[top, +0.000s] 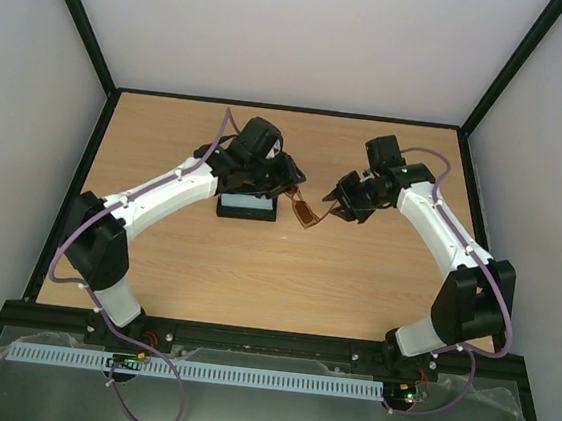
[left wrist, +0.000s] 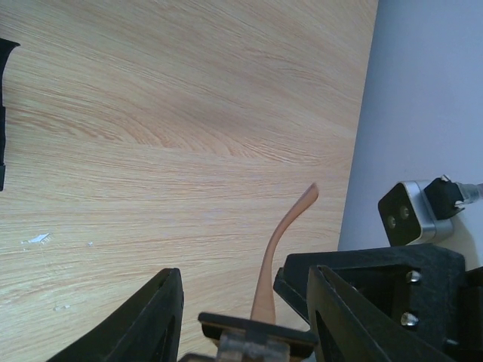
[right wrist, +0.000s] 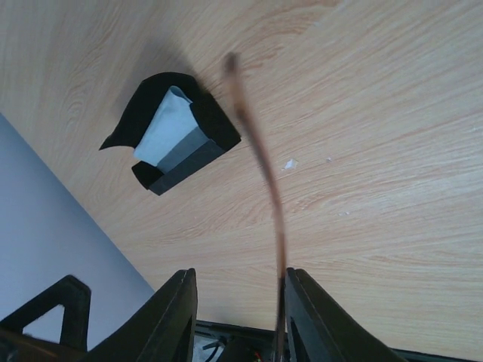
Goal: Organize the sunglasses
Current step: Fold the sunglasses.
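Overhead, the sunglasses (top: 306,211) sit just right of the black case (top: 248,207), between the left gripper (top: 289,181) and right gripper (top: 337,204), which converge from either side. This is judged a two-handed approach to fold or align them before casing. The left arm overhangs the case's far edge, partly blocking access.

Left wrist view: the left gripper (left wrist: 238,283) fingers stand wide. One temple arm (left wrist: 283,241) rises through the gap, visibly touching neither. The right arm's camera housing (left wrist: 411,215) sits close alongside, a collision risk.

Right wrist view: the right gripper (right wrist: 240,275) fingers are set narrower, with a temple arm (right wrist: 260,158) running along one; clamping cannot be confirmed. Beyond, the case (right wrist: 204,124) lies open. A light blue cloth (right wrist: 162,132) fills its cavity, likely obstructing insertion.
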Available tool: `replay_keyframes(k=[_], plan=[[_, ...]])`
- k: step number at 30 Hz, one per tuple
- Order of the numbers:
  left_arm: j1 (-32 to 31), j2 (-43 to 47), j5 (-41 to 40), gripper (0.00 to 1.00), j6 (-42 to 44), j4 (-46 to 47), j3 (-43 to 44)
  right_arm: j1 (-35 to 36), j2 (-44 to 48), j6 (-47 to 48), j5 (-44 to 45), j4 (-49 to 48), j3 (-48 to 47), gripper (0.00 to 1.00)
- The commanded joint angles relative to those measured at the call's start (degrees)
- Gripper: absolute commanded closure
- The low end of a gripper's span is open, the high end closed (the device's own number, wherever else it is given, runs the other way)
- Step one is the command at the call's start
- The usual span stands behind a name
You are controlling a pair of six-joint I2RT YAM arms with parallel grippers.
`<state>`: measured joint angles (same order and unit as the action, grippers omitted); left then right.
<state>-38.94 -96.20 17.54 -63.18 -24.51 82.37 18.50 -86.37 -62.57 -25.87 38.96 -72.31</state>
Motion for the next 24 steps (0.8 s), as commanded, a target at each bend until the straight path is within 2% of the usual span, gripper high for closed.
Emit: replay_keyframes(k=[1,3,11,24], plan=[[0.2,0.2,1.3,0.68,0.6,0.7,0.4,0.3,0.0,0.3,-0.1,2.5,-2.7,0.62],[0.2,0.3,1.4,0.68,0.7,0.6,0.3,0.3,0.3,0.3,-0.1,2.4,-2.7,0.56],[0.4,0.9,1.3,0.68,0.6,0.6,-0.5,-0.2,1.0,1.1,-0.2,2.5,-3.1,0.46],[0.4,1.2,1.1,0.68,0.6,0.3,-0.6,-2.4,3.1,3.1,-0.3,3.8,-3.4,0.23]])
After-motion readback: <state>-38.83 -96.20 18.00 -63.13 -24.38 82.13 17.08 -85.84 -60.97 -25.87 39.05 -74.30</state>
